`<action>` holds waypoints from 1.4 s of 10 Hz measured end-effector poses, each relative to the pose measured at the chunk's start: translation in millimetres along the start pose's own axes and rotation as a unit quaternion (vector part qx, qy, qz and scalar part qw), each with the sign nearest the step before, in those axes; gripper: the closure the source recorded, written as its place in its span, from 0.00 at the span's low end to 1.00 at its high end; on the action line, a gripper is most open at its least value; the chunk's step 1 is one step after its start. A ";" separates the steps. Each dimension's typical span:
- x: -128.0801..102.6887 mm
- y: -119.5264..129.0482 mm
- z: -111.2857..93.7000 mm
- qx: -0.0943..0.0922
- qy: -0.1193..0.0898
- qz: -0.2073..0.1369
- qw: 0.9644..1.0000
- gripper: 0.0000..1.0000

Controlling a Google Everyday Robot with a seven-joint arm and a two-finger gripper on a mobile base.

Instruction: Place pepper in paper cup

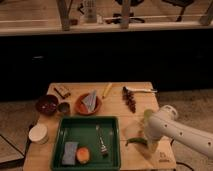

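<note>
The pincer (149,145) hangs low over the worktop (116,111), and the pepper (135,142) lies just beside it on its tray side, probably lined up for a pick. I cannot tell whether the pincer is spread or already pinching. The paper cup (38,133) stands well apart from it, beyond the green tray (89,119).

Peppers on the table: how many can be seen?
1. The green pepper lies right of the green tray, beside the gripper at the table's right; the arm could hide another.
</note>
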 end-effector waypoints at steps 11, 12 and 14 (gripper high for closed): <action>-7.1 -3.1 2.0 -0.016 0.003 -0.014 1.000 1.00; -6.2 -3.9 -1.0 -0.015 0.002 -0.014 1.000 1.00; -4.7 -5.1 -7.0 -0.012 -0.001 -0.015 1.000 1.00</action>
